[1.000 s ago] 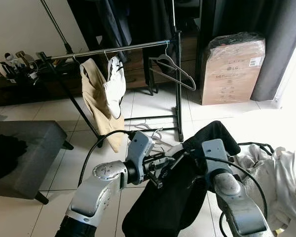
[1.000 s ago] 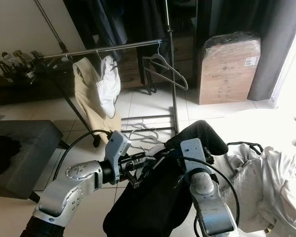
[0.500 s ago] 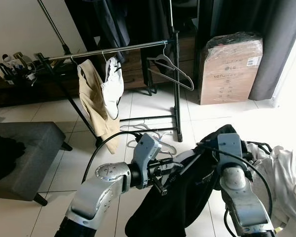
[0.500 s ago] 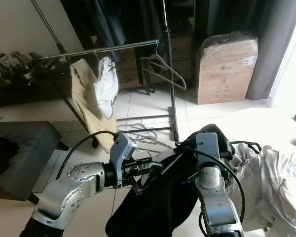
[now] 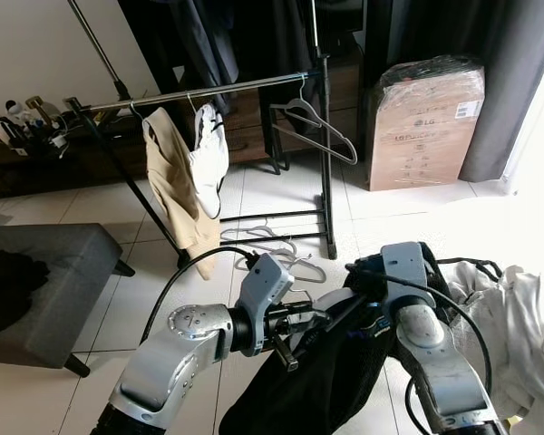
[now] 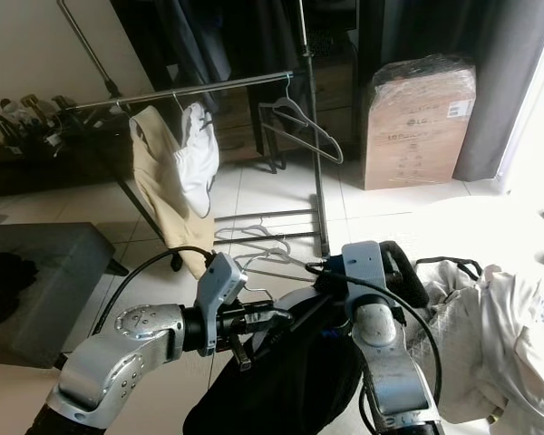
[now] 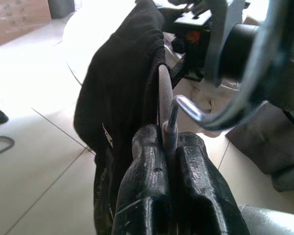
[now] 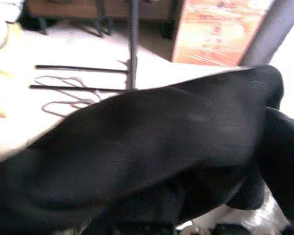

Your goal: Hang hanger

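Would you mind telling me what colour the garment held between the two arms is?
The garment is black, clearest in the left wrist view.

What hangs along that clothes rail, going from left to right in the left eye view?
Tan garment → white garment → empty grey hanger by the rail's right post, all hanging from the metal rail.

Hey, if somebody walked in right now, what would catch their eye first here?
Probably the black garment draped low in front between the robot's arms, with the left gripper clamped on its hanger. Behind stands the clothes rack with a tan garment, and a wrapped cardboard box to its right.
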